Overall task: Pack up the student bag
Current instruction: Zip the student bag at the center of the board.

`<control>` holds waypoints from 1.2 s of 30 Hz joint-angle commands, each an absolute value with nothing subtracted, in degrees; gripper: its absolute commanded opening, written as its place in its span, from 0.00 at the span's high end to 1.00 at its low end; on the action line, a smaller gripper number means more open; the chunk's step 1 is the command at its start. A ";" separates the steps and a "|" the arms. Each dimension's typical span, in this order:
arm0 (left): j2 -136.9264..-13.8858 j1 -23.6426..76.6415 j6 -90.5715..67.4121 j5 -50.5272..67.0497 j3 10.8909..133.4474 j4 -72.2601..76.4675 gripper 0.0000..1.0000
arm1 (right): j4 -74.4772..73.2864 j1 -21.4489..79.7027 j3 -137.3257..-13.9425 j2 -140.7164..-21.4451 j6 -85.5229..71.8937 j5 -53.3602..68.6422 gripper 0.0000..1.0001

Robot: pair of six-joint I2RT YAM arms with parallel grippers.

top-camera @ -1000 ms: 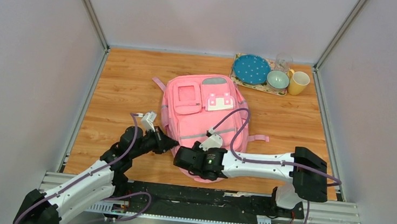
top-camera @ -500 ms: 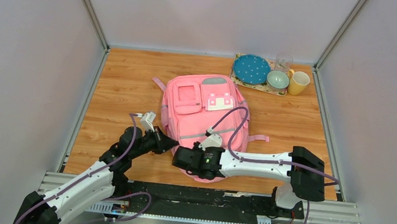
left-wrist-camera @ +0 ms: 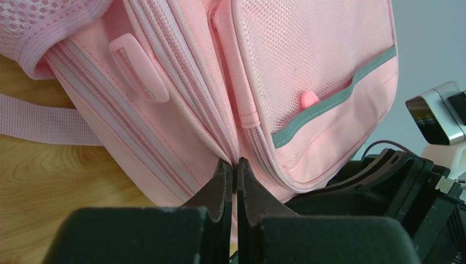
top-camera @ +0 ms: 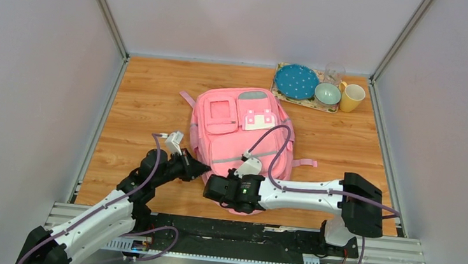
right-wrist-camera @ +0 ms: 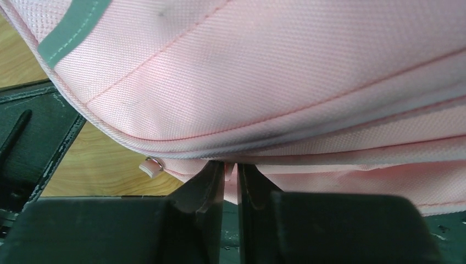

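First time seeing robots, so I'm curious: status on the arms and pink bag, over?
Left gripper shut, tips on student bag zip seam. Right gripper pinching its near edge. Bag lies flat. Dishes far right, out of the way.

Pink student bag (top-camera: 245, 117) (grey strip (left-wrist-camera: 316, 113)); blue dotted plate (top-camera: 296, 81).

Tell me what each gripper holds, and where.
The left gripper pinches the student bag at a zip seam on its side. The right gripper, almost shut, has a fold of the bag's near edge between its jaws; a firm grip cannot be told.
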State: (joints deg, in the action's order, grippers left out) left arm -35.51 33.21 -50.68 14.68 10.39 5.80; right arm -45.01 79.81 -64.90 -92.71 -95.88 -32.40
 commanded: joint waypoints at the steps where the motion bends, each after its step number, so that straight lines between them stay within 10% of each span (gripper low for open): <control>1: -34.72 33.75 -50.62 19.69 13.27 8.17 1.00 | -43.86 78.75 -66.00 -93.60 -88.78 -40.87 0.82; 8: -34.37 33.75 -50.80 19.77 13.10 8.17 1.00 | -37.73 78.75 -62.76 -93.34 -84.82 -40.25 0.75; 17: -33.93 33.75 -50.80 19.69 13.01 7.91 1.00 | -34.62 78.75 -60.38 -91.76 -81.57 -41.48 1.00; 36: -40.15 33.14 -27.35 8.09 26.80 -16.60 1.00 | -44.38 80.59 -58.71 -83.59 -59.94 -42.97 1.00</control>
State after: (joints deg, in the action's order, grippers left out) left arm -38.22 33.65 -38.72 11.86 21.34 -9.74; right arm -37.23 81.12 -60.14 -87.53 -65.06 -34.89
